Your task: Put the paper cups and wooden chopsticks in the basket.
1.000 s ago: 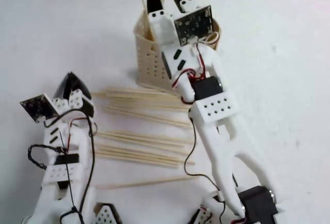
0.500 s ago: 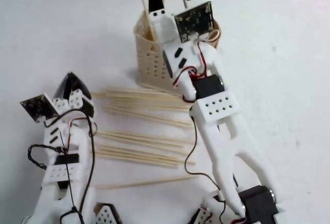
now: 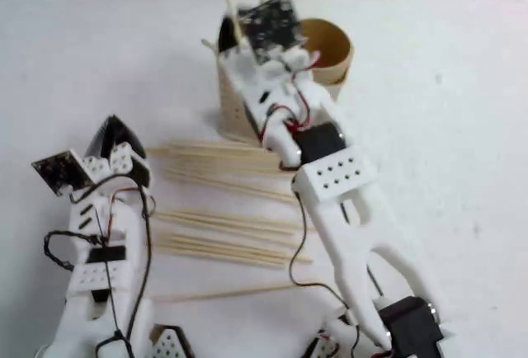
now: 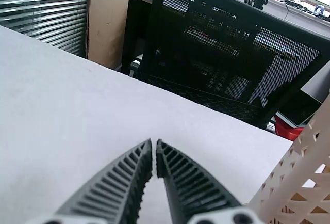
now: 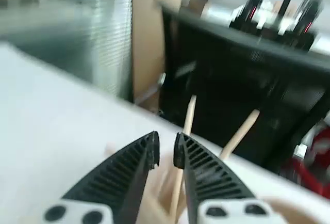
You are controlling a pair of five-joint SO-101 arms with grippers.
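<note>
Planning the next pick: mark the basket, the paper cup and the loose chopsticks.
basket (image 3: 234,104), high view, lattice side wall.
paper cup (image 3: 333,48), high view, inner wall.
loose chopsticks (image 3: 223,247), high view, mid bundle.

Basket (image 3: 232,107) partly behind right arm (image 3: 332,178), paper cup (image 3: 335,54) half hidden

No lettering, label, number or sign can be read anywhere in these views.

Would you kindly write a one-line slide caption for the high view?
Right arm above the basket, which holds a paper cup and three chopsticks; loose chopsticks lie on the table.
</note>
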